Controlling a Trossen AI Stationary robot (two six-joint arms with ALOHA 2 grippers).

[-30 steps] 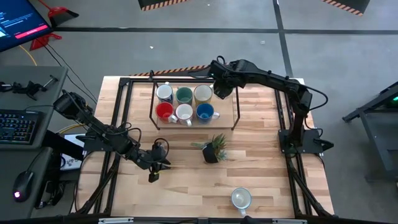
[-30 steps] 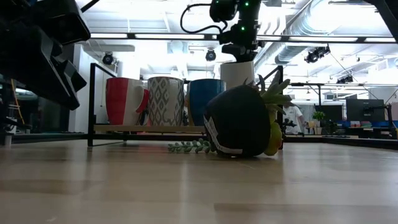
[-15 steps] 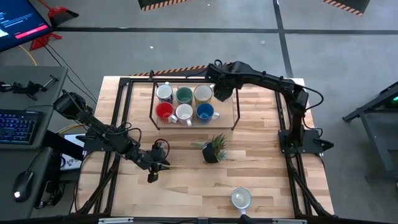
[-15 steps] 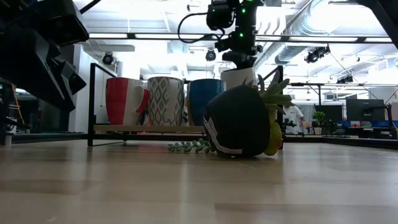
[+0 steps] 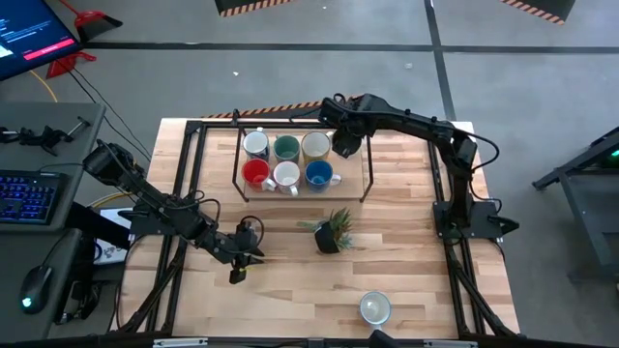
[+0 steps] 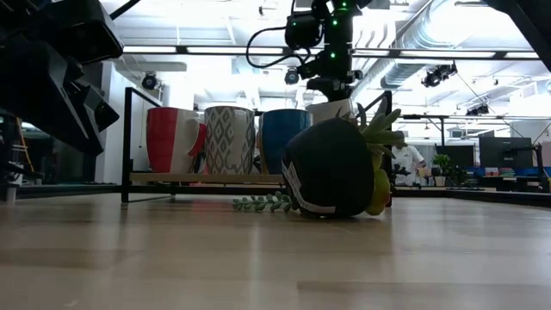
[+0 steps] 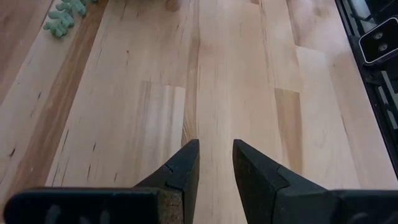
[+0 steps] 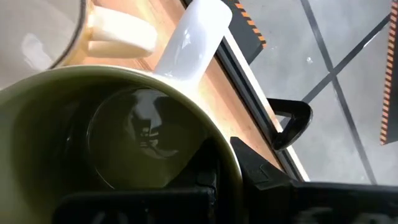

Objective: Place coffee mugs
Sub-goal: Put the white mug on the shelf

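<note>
The left gripper [image 5: 235, 275] hangs low over bare butcher-block table [image 5: 406, 251], its fingers [image 7: 180, 171] parted a little with nothing between them; it looks parked, waiting, with every mug well off to its far side. Ahead and to its right stands the black wire rack [image 5: 238, 164] holding six mugs in two rows: a white mug [image 5: 255, 144], teal mug [image 5: 286, 148] and cream mug [image 5: 315, 145] behind, a red mug [image 5: 254, 173], patterned white mug [image 5: 286, 175] and blue mug [image 5: 318, 174] in front. The toppled potted plant [image 5: 332, 232] lies between the rack and a lone white mug [image 5: 374, 309] near the table's front edge. The right gripper [image 5: 345, 141] pinches the rim of an olive mug [image 8: 118, 143], one finger inside, probably to lower it into the rack's free end just beside the cream mug. Beyond is grey floor with hazard striping.
</note>
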